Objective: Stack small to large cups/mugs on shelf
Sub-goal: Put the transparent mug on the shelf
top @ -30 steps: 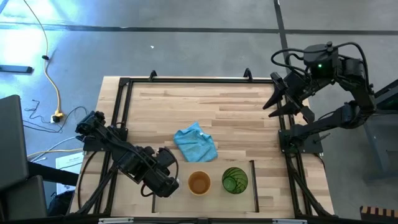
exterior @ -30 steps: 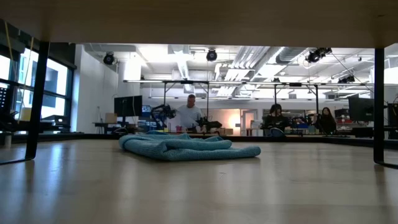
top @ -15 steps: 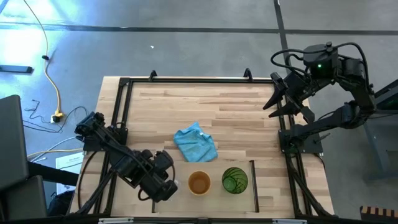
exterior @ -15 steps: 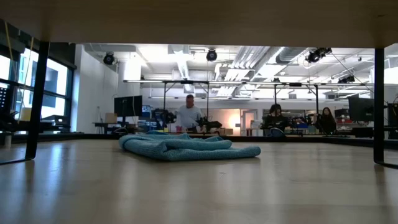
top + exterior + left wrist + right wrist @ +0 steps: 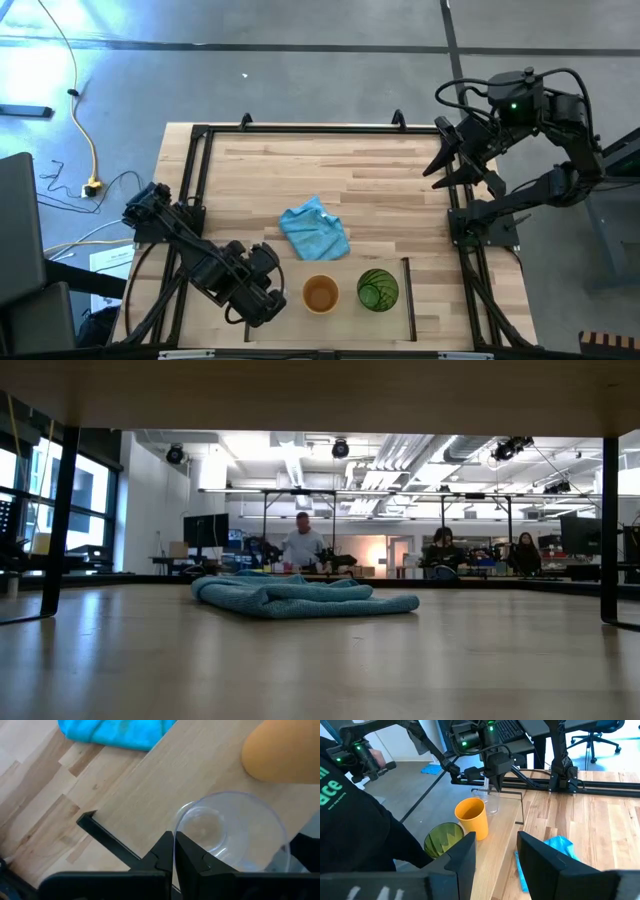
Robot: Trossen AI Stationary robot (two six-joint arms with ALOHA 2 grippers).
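Step in hand: placing clear glass (image 5: 232, 837) on shelf (image 5: 408, 300), left of orange cup (image 5: 320, 294). Left gripper (image 5: 272, 300) jaws narrow, gripping glass rim. Right gripper (image 5: 452, 162) parked far right of worktop (image 5: 380, 180), jaws part open. Next, likely: release glass, withdraw clear of cup and green tumbler (image 5: 378, 289).

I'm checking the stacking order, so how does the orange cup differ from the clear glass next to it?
The orange cup is opaque, while the clear glass is see-through. The orange cup stands free on the shelf, while the clear glass has the left gripper at its rim, one finger inside the wall. In the right wrist view the orange cup looks taller than the glass. Both stand upright, mouths up, in the area marked by dark lines.
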